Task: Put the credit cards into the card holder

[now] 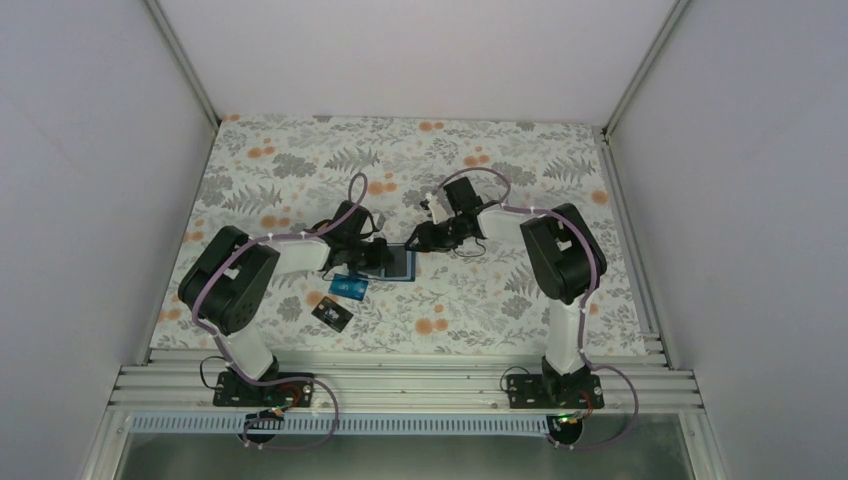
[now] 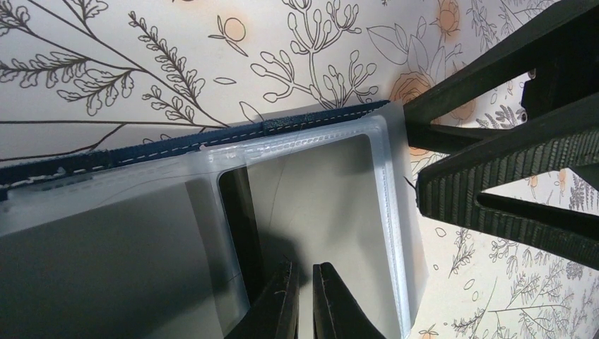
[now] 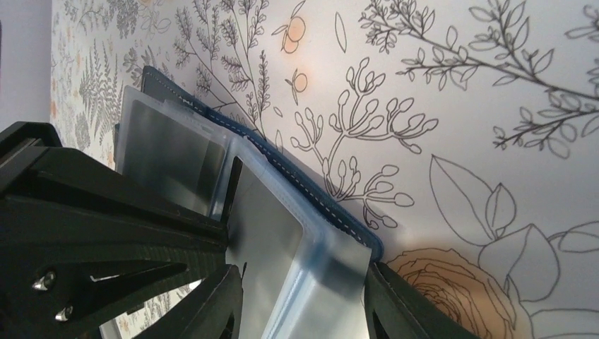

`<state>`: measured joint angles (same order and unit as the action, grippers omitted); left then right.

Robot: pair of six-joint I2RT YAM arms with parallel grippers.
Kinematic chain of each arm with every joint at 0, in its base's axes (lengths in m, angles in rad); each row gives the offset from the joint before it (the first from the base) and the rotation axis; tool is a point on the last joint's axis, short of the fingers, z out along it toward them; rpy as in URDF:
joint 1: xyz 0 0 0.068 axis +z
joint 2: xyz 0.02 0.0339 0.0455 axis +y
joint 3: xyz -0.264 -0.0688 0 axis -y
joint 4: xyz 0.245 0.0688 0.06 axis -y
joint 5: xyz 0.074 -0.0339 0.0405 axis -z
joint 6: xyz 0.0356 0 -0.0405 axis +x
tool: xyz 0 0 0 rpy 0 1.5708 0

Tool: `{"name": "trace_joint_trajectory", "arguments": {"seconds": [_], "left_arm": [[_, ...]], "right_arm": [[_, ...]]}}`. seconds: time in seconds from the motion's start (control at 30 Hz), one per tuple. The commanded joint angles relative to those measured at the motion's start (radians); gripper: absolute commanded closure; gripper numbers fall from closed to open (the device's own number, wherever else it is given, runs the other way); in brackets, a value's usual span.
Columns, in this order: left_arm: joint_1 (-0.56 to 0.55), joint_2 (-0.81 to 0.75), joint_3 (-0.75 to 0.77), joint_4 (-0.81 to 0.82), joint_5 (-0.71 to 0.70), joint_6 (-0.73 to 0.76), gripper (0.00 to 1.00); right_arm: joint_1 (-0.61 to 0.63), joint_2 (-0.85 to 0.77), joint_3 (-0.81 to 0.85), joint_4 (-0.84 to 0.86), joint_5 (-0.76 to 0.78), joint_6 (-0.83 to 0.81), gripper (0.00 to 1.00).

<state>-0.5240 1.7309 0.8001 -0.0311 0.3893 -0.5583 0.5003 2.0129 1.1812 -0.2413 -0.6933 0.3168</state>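
The card holder (image 1: 398, 263) lies open on the table (image 1: 500, 300), left gripper (image 1: 372, 250) over its left half, right gripper (image 1: 418, 243) astride its right edge. Front-left of it lie one card (image 1: 350, 287), just beside it, and another card (image 1: 332, 316) nearer the table's front edge.

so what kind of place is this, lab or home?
Probably a lab robot cell: plain white walls box it in, left arm and right arm bolt onto an aluminium rail, floral cloth as work surface.

Left tool (image 2: 304, 286) closed, facing right tool (image 3: 304, 296)
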Motion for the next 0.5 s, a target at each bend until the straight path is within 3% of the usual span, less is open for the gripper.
{"name": "trace_joint_trajectory", "arguments": {"seconds": [0.0,0.47], "left_arm": [[-0.012,0.015,-0.033,-0.076,-0.016,-0.003,0.91],[-0.023,0.009,-0.039,-0.078,-0.021,-0.01,0.91]], "right_arm": [[0.004,-0.016,-0.045,-0.006,-0.051,-0.014,0.55],[0.006,-0.076,-0.075,-0.006,-0.084,0.008,0.63]]}}
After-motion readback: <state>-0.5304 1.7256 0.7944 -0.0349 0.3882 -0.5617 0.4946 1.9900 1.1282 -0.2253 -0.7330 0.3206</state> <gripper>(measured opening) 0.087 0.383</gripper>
